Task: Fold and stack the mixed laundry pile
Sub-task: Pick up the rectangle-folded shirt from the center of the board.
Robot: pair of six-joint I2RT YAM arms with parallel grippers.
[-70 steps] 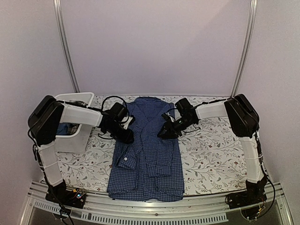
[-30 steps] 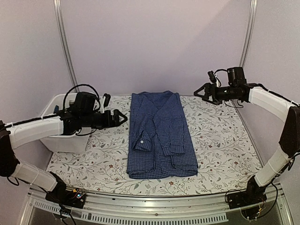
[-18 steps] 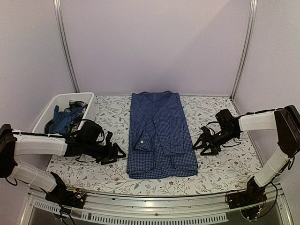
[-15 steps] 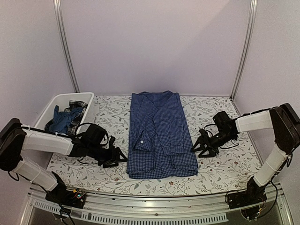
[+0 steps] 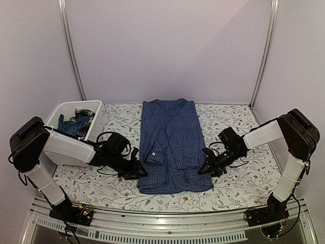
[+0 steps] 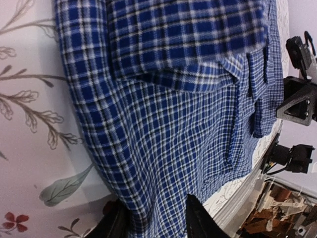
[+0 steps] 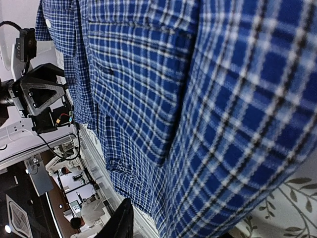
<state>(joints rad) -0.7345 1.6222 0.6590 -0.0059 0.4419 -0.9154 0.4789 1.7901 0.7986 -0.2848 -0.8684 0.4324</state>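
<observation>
Top external view: the blue-and-white small-check button-up shirt [image 5: 172,142] lies folded into a long strip down the middle of the floral-print tablecloth [image 5: 238,178], collar at the far end. The left gripper [image 5: 138,172] is low at its near left edge. From the left wrist, 2 fingers [image 6: 195,220] straddle the cloth, but I can't tell if they pinch. The right gripper [image 5: 204,169] meets the near right edge. Only 1 finger [image 7: 121,220] shows, so I can't tell its grip. A dark blue garment [image 5: 70,125] and a black-and-white plaid piece [image 5: 81,113] sit in the white rectangular plastic tub [image 5: 76,103] at the far left.
</observation>
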